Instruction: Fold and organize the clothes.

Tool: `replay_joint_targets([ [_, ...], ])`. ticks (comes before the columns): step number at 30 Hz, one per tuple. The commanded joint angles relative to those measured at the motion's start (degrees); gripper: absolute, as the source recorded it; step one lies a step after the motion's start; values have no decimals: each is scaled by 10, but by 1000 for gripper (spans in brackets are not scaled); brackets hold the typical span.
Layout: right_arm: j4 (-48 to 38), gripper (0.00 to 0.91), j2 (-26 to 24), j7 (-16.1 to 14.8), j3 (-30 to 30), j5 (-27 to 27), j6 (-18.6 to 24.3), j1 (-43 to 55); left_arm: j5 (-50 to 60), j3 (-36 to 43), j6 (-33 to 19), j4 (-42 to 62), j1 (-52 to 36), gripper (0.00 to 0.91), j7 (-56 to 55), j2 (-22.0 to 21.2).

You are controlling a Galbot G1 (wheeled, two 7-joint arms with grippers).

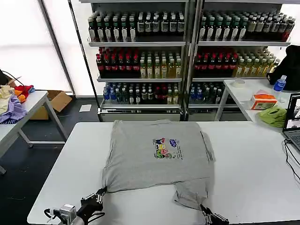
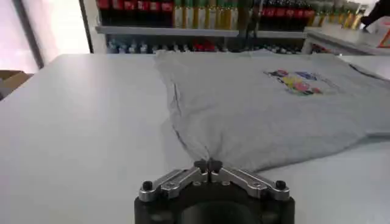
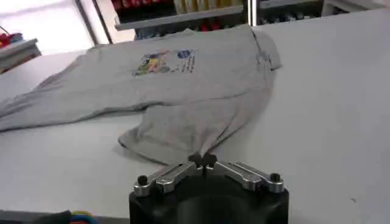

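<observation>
A: Shirt [image 1: 157,157] position?
B: Light grey, print [image 1: 167,148] up, spread flat on white table [image 1: 248,164]. Long axis runs 9 to 3 in the head view; one side toward the drink shelves [image 1: 187,51] at 12, other side at the near edge.
A: Grippers?
B: Left gripper [image 1: 100,192] at the 7 o'clock corner, fingers closed, pinching fabric. Right gripper [image 1: 205,209] at 5 o'clock, fingers closed on a bunched fold. Shirt extends away from both toward 12.
</observation>
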Motion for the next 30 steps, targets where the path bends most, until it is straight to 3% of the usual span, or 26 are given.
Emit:
replay_joint_targets([
  [1, 2, 0, 4, -11, 0, 18, 20, 8, -5, -3, 3, -29, 7, 10, -5, -6],
  [8, 48, 0, -13, 8, 5, -2, 1, -74, 16, -7, 23, -85, 69, 10, -10, -20],
  [15, 74, 0, -23, -11, 14, -13, 8, -111, 17, -36, 49, -111, 98, 10, -12, -10],
  [19, 81, 0, -22, -32, 15, -3, 39, -112, 27, -64, 53, -123, 112, 10, 0, 7],
  [25, 60, 0, 0, -21, -12, 33, 129, -58, 25, -62, 54, -119, 72, 10, 11, 23],
  [30, 45, 0, 7, -1, -10, 82, 145, 23, 11, -53, 55, -80, -21, 10, 52, 47],
])
